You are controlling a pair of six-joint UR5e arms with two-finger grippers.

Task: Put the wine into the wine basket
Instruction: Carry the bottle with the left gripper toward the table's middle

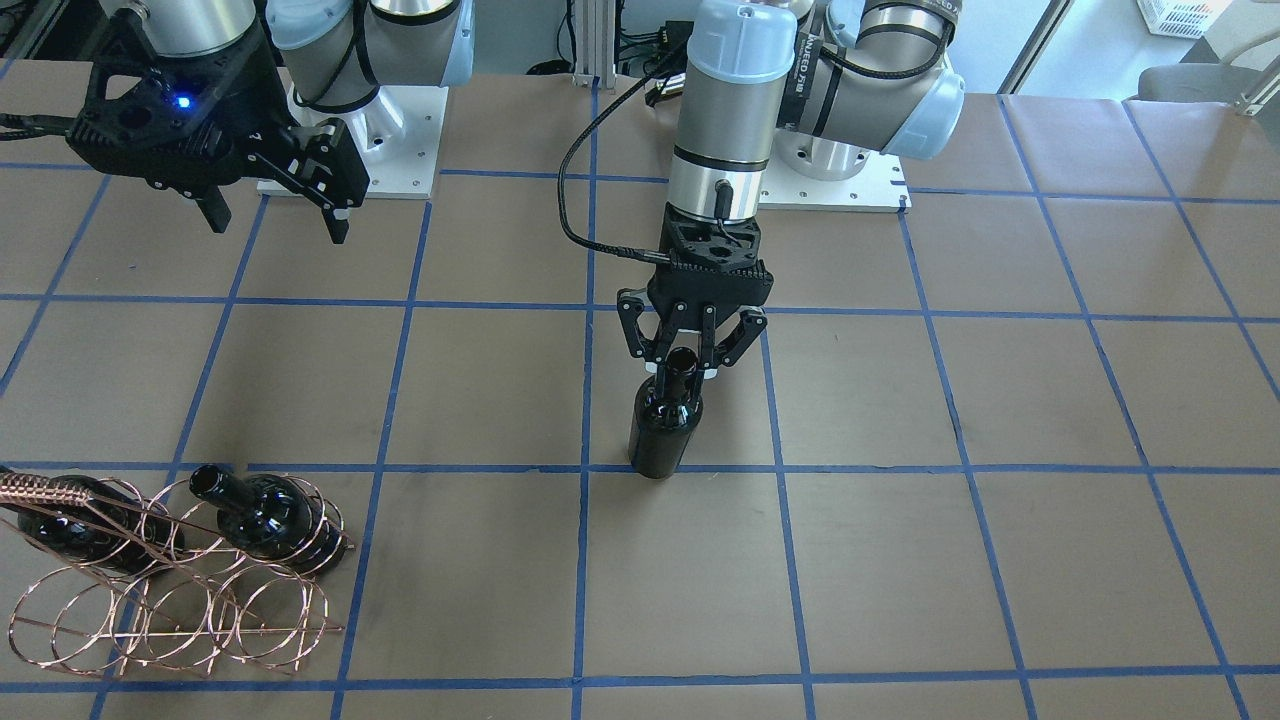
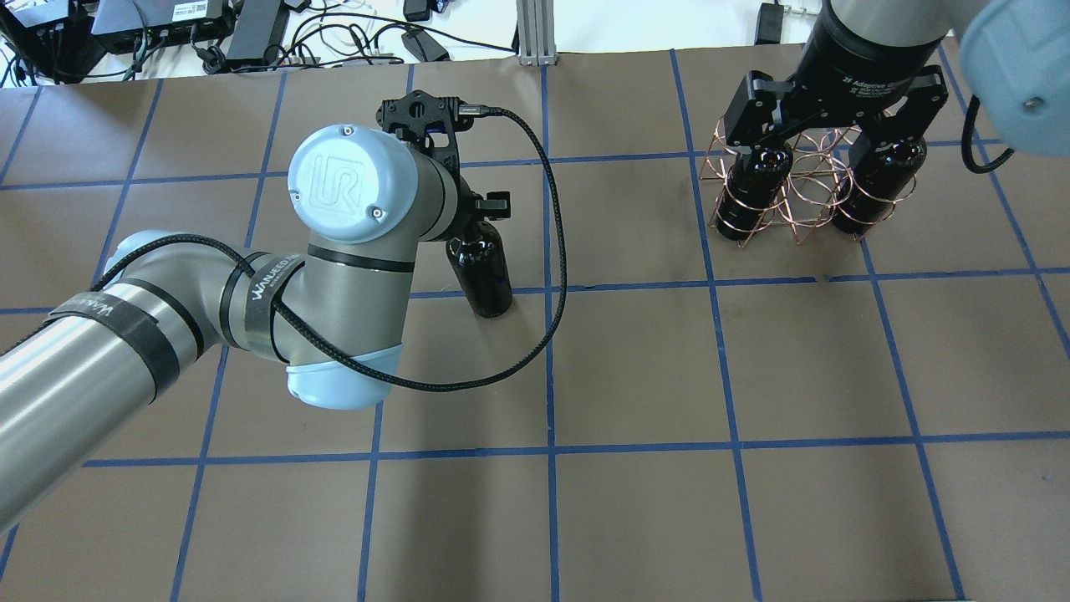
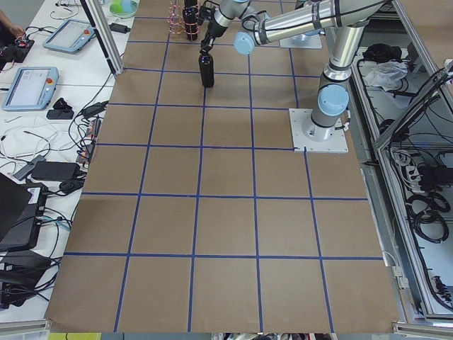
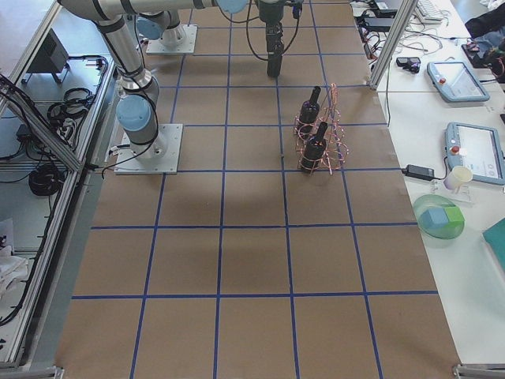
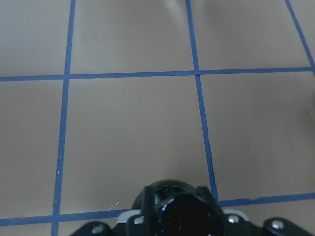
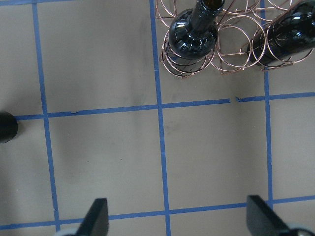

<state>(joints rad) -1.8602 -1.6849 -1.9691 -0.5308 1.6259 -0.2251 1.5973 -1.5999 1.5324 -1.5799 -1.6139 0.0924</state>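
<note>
Dark glass wine bottle [image 1: 665, 420] stands upright near the middle of the brown-papered table [image 1: 900, 560], well apart from the copper wine basket [image 1: 150, 610], which already holds 2 bottles [image 1: 265, 515]. Your left gripper [image 1: 682, 368] slants down over it. Its 2 fingers look clamped on either side of the neck, just under the mouth, and the base appears to rest on the paper. Your right gripper [image 1: 278, 220] hangs above the table with its fingers spread wide, holding nothing.

Watch that grip. Smooth glass held only at a narrow neck may slip or swing once you lift, and the heavy body would pull it askew. The carry to the basket is long. The thin wire rack could shift or tip if the bottle knocks a loop or either of the 2 seated bottles, so aim squarely for a free loop.
</note>
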